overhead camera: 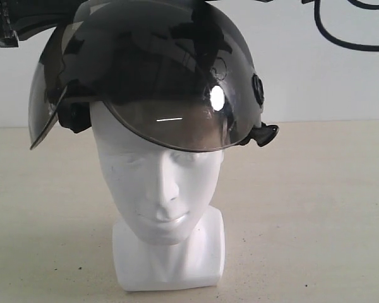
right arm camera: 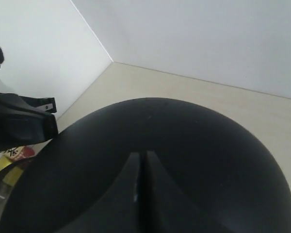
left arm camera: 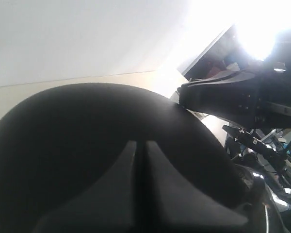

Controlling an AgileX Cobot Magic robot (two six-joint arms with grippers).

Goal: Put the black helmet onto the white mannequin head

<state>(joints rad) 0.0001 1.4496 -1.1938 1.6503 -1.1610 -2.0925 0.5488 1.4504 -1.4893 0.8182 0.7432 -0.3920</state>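
Observation:
The black helmet sits tilted on top of the white mannequin head, covering the crown and forehead. Its smoky visor hangs over the brow and flares out to the left. The face, neck and squarish base stay uncovered. In the left wrist view my left gripper is shut on the helmet's matte shell. My right gripper is also shut on the shell. I hold the helmet between either pair of fingers. Both grippers' fingertips are out of the exterior view.
The head stands on a beige table before a white wall. Part of the left arm shows at the exterior view's top left. A black cable hangs at the upper right. Each wrist view shows the opposite arm across the dome.

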